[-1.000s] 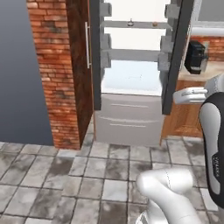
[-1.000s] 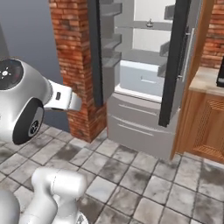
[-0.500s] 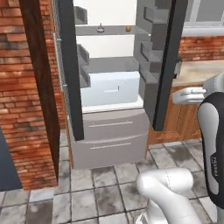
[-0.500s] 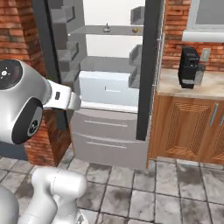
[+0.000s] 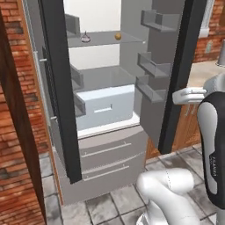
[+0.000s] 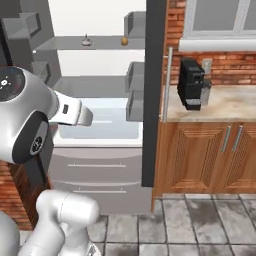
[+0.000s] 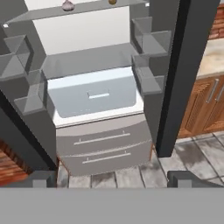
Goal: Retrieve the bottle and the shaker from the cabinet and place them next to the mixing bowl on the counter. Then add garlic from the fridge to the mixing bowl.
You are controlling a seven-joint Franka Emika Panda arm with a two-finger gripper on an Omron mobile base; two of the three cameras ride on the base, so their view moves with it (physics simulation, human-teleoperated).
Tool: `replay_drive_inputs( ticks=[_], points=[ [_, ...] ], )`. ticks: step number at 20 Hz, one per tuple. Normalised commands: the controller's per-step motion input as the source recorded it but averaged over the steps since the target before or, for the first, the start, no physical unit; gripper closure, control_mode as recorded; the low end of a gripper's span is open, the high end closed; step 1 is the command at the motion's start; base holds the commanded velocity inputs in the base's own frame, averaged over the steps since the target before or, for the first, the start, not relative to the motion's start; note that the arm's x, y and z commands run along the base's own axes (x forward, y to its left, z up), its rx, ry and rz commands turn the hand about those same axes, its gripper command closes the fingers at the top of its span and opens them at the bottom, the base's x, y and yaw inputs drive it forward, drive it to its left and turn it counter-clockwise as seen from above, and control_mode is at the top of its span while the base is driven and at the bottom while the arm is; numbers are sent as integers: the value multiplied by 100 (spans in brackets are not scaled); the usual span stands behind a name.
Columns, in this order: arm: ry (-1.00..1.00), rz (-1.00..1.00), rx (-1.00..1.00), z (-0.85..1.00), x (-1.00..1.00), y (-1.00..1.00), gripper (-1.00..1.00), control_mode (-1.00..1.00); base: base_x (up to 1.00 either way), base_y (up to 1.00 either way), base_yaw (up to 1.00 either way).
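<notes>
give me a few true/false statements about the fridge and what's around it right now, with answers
1. Both fridge doors stand open. True.
2. The garlic lies on the floor tiles. False: it sits on an upper glass shelf inside the fridge.
3. A small orange-brown item shares that shelf with the garlic. True.
4. The gripper is closed around the garlic. False: its fingers stand wide apart with nothing between them, well short of the shelf.
5. A dark coffee machine stands on the counter beside the fridge. True.
6. The white drawer inside the fridge is pulled fully out. False: it sits pushed in under the middle shelf.
</notes>
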Motion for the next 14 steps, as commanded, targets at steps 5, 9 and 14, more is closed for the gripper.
replay_drive_inputs(
  ticks=[5, 9, 14],
  points=[
    [0, 0, 0, 0, 0, 0, -100, 100, 25, 15, 10],
    [0, 0, 0, 0, 0, 0, -100, 100, 46, 34, 26],
    [0, 0, 0, 0, 0, 0, -100, 100, 80, 11, 21]
  ],
)
